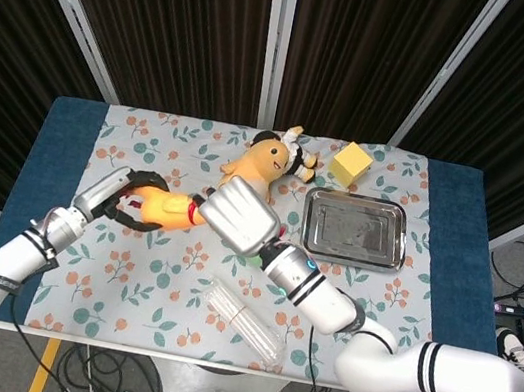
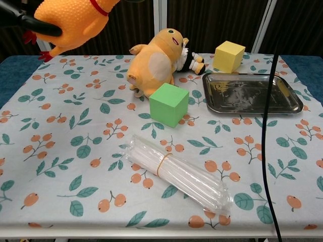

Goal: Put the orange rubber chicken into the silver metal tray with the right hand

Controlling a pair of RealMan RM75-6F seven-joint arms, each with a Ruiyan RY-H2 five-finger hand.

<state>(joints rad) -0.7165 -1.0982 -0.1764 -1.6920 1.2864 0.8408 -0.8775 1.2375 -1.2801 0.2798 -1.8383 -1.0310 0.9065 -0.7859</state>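
Gripping rubber chicken (image 1: 163, 207), left hand (image 1: 119, 199); writing seemingly unreadable

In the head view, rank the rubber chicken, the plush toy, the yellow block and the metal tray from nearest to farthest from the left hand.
From the left hand:
1. Rubber chicken, in its fingers.
2. Plush toy, at the table's far middle.
3. and 4. Yellow block, far side, and metal tray, right of centre: too close to call.
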